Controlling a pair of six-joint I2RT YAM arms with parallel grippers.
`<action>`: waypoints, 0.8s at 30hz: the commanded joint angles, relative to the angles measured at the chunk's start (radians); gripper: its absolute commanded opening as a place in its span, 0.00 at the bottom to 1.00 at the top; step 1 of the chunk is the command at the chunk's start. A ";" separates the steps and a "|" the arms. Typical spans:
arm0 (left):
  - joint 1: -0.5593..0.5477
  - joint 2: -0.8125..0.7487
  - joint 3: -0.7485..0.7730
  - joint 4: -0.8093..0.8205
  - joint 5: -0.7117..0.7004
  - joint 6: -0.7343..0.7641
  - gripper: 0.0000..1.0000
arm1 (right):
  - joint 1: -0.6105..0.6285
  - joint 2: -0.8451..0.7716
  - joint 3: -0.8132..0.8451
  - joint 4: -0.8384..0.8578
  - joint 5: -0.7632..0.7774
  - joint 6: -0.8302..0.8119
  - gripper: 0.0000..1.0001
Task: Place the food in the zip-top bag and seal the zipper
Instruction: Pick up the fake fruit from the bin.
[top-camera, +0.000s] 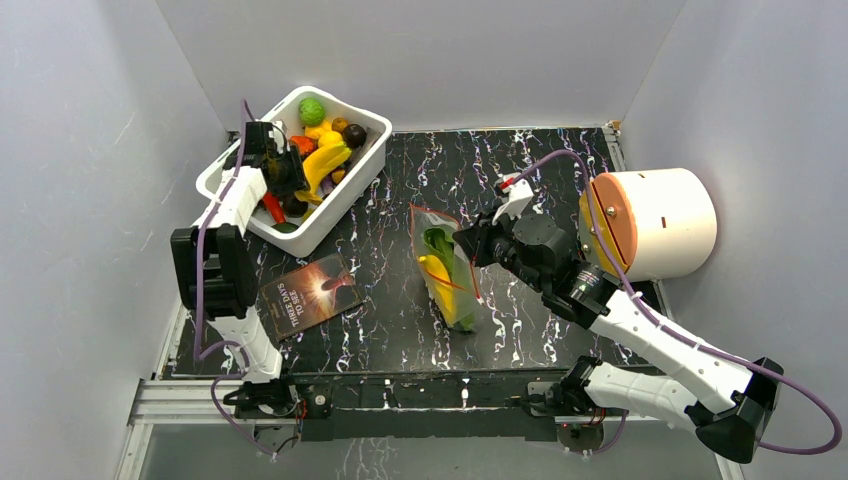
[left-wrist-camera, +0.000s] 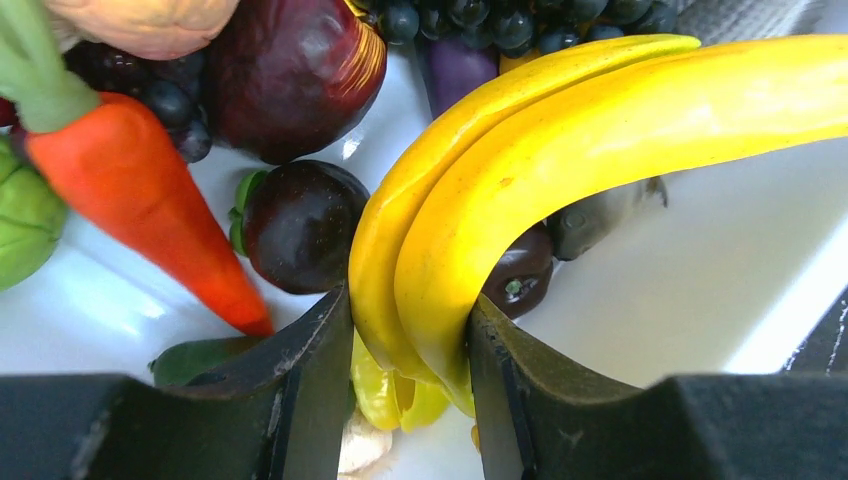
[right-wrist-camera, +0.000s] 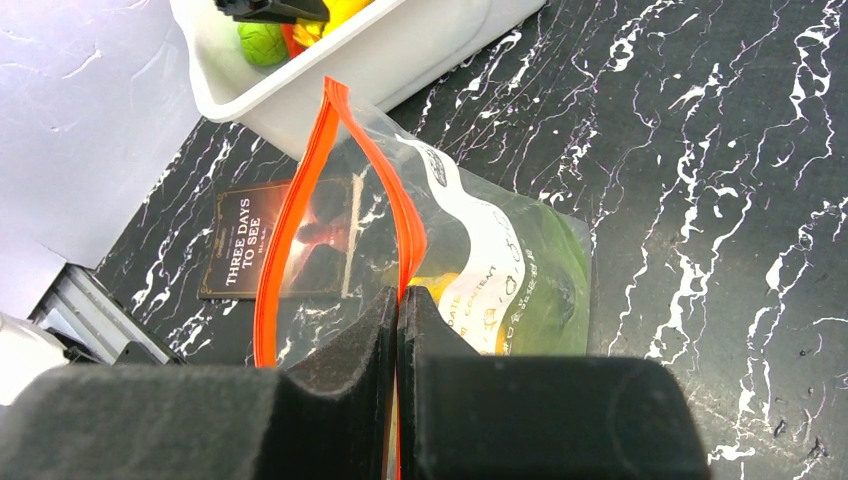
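Lying near the zip-top bag (right-wrist-camera: 480, 230), booklet (right-wrist-camera: 250, 250) reads "THREE DAYS TO SEE".

My left wrist camera: the banana (left-wrist-camera: 560, 150) runs off the right edge, its lower end lost between the left fingers (left-wrist-camera: 300, 400); the carrot (left-wrist-camera: 140, 190) has its stalk cropped at the top. Right wrist camera: the right fingers (right-wrist-camera: 340, 400) hide the zipper's (right-wrist-camera: 400, 210) near stretch, and the bag (right-wrist-camera: 520, 270) blurs green and yellow contents I cannot name.
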 joint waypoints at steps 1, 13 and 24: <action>-0.005 -0.130 -0.029 -0.007 -0.035 -0.018 0.15 | 0.001 -0.021 0.030 0.065 0.046 0.025 0.00; -0.004 -0.308 -0.095 0.005 0.017 -0.037 0.14 | 0.001 0.048 0.090 0.054 0.116 0.050 0.00; -0.009 -0.436 -0.130 0.066 0.293 -0.137 0.13 | 0.001 0.121 0.104 0.107 0.151 0.106 0.00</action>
